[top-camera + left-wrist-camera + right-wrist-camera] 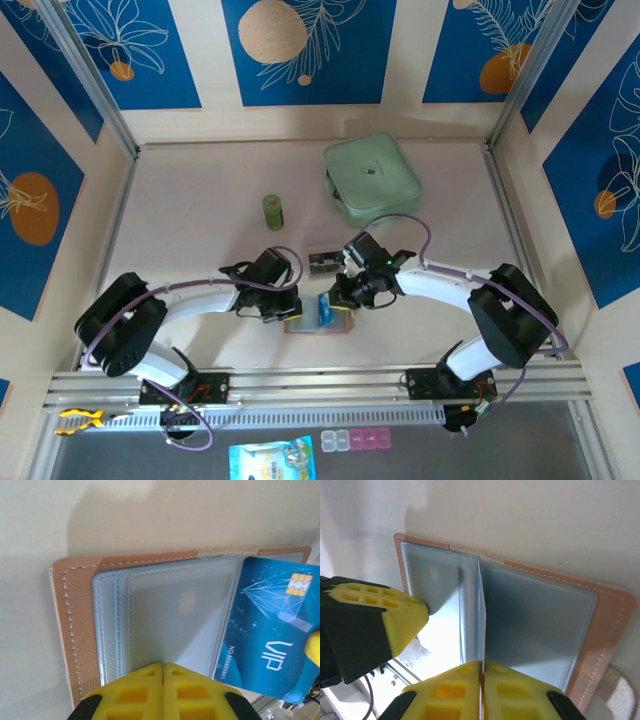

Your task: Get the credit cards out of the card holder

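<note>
I saw one card holder [75,630] open flat at the middle of the desk [190,240] near edge. One blue card [270,630] read "VIP", pinched edge-on in the right claw [481,667]. Left claw [163,672] closed, fingers together, over the holder.

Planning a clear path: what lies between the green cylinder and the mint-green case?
Nothing; in the top view, bare table separates the green cylinder from the mint-green case.

Counted: one pinkish-tan stitched leather card holder [75,630]; one blue printed VIP credit card [270,630]; one mint-green square zip case [372,178]; one small green cylinder [273,211]; one small clear plastic box [322,262].
</note>
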Available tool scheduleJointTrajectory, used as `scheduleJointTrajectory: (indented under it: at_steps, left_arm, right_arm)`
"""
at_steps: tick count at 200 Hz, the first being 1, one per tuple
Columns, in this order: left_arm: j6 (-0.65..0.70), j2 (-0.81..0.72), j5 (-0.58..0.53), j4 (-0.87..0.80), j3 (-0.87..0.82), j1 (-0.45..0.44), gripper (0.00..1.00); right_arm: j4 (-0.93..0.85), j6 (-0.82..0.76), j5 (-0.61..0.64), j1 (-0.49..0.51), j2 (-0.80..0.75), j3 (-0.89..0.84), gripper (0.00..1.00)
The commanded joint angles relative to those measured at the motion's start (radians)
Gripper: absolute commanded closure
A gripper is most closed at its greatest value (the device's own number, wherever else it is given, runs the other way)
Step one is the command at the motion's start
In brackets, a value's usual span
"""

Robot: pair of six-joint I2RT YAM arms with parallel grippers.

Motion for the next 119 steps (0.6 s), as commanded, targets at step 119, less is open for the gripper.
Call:
scheduleJointTrajectory:
  at_steps: [119]
  left_arm:
    - [-0.007,-0.05,-0.025,-0.073,0.017,-0.009,0.9]
  right_arm:
    - [-0.386,-0.697,0.13,-0.097,0.0,0.33,1.0]
